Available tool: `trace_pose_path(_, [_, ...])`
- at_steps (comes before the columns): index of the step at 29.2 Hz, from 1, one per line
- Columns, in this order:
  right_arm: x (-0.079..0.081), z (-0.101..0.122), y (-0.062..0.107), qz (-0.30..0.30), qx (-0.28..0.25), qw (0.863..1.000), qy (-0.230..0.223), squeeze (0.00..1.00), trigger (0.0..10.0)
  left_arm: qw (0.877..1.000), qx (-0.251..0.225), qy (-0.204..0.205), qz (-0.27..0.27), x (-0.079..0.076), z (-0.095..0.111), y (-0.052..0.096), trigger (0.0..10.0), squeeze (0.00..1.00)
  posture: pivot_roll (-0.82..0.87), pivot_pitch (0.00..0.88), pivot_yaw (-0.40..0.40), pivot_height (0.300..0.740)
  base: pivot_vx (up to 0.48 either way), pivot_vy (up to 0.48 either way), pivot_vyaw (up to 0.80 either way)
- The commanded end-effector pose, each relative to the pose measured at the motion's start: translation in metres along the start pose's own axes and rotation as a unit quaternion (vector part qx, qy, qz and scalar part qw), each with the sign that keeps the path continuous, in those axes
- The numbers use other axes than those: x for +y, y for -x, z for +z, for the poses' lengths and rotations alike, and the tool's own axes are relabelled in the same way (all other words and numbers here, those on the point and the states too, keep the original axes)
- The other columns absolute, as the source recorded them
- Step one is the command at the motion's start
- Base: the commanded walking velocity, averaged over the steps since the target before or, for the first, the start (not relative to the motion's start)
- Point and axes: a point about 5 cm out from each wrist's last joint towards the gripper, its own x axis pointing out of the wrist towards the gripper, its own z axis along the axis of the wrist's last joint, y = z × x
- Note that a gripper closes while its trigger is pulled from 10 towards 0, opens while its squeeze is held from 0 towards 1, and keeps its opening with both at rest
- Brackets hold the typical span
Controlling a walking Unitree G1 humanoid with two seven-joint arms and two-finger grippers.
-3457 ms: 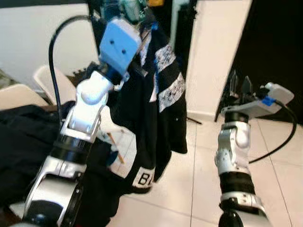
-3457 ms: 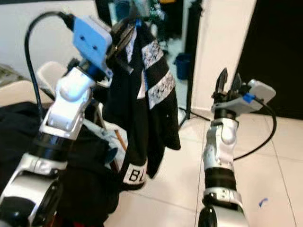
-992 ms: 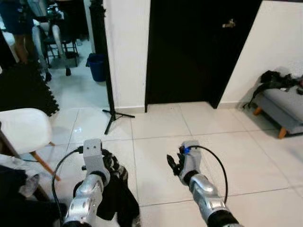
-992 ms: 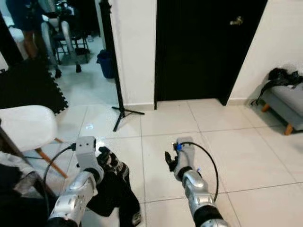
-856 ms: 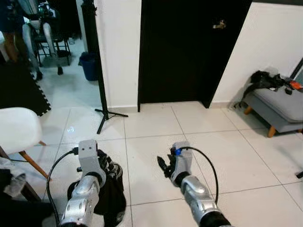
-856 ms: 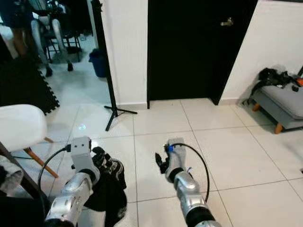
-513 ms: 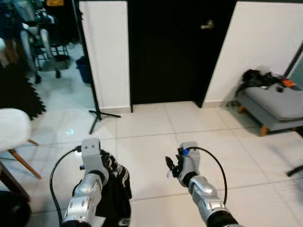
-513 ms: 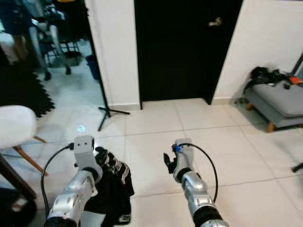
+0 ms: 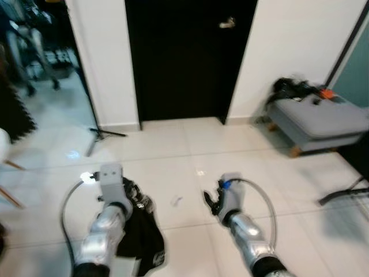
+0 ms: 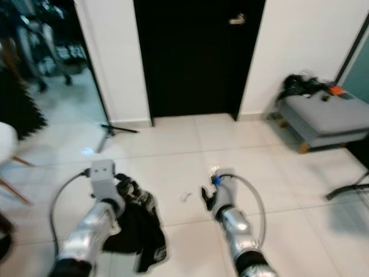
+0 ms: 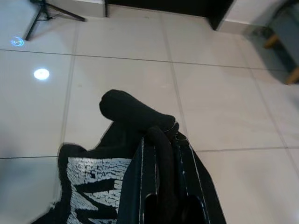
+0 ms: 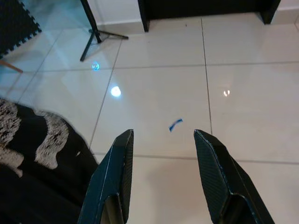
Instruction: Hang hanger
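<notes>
Mid-carry, the left gripper [image 11: 161, 186] is clamped on a black white-printed garment [image 9: 141, 234] drooping beneath it, the right gripper [image 12: 163, 172] gapes empty; next, locate a rail.

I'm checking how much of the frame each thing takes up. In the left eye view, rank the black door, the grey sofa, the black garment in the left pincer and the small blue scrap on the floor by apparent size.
1. Black door, largest by far.
2. Grey sofa.
3. Black garment, though it is much nearer the camera.
4. Blue scrap, smallest.
</notes>
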Motion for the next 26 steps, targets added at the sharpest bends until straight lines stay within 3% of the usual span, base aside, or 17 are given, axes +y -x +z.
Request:
trace_pose_path(1, [-0.0051,0.0013,0.0006,-0.007,-0.002,1.000,0.002,0.00,10.0,1.000,-0.006,0.001,-0.005,-0.0033,0.0034,-0.0016,10.0,0.00,0.13,0.025,-0.011,0.740,0.000,-0.472,0.00])
trace_pose_path(21, [-0.0053,0.0047,-0.0013,-0.014,-0.008,1.000,-0.005,0.00,10.0,1.000,-0.004,-0.002,-0.011,-0.0049,0.0057,-0.0034,10.0,0.00,0.13,0.037,0.011,0.740,0.000,-0.474,0.00])
trace_pose_path(26, [-0.0074,0.0040,-0.0009,-0.017,-0.007,1.000,-0.005,0.00,10.0,0.999,0.005,0.037,-0.015,-0.0059,0.0073,-0.0043,10.0,0.00,0.13,0.040,0.011,0.740,0.000,0.096,0.00])
